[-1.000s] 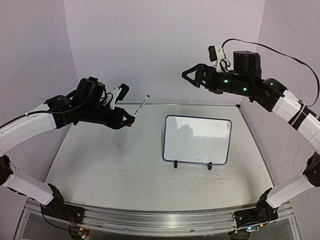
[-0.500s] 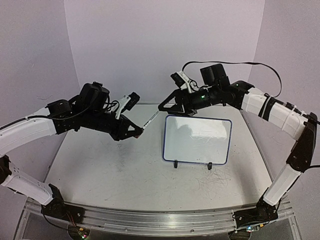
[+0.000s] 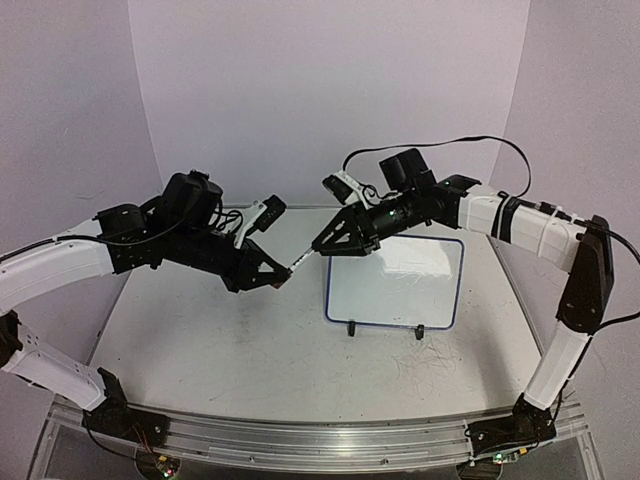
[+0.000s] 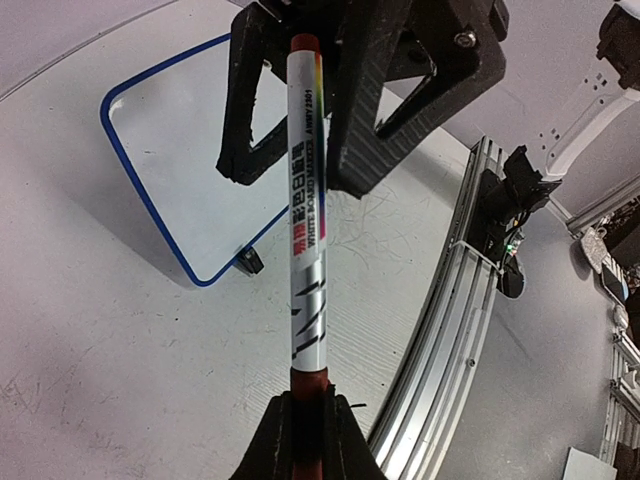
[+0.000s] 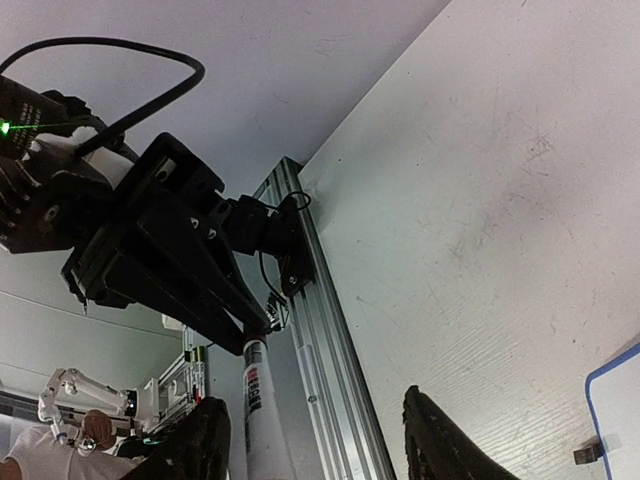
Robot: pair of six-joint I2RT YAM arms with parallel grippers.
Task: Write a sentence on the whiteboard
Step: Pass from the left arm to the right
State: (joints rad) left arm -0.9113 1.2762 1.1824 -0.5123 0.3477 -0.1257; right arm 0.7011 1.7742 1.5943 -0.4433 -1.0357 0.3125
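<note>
The whiteboard (image 3: 395, 285) stands on the right half of the desk (image 3: 200, 340), about halfway between the near edge and the far edge. It has a thin blue frame. It leans back a little on two black feet (image 3: 351, 328), and its white face looks toward the near edge.

The left gripper (image 3: 284, 272) is up in the air over the middle of the desk, to the left of the board. It is squeezed tight on one end of a marker (image 3: 300, 260). The marker is white with red at both ends, and the words "WHITE BOARD MARKER" run along its side. It sticks out of the gripper and points up and to the right, toward the far left corner of the board.

The right gripper (image 3: 320, 247) reaches in from the right and meets the other end of the marker. Its two black fingers (image 4: 250, 100) are spread wide apart, and the marker sits in the gap between them. It has no hold on the marker. You cannot tell if one finger brushes against it.

Thin grey scribbles (image 3: 430, 365) mark the desk near the right front, just in front of the board.
</note>
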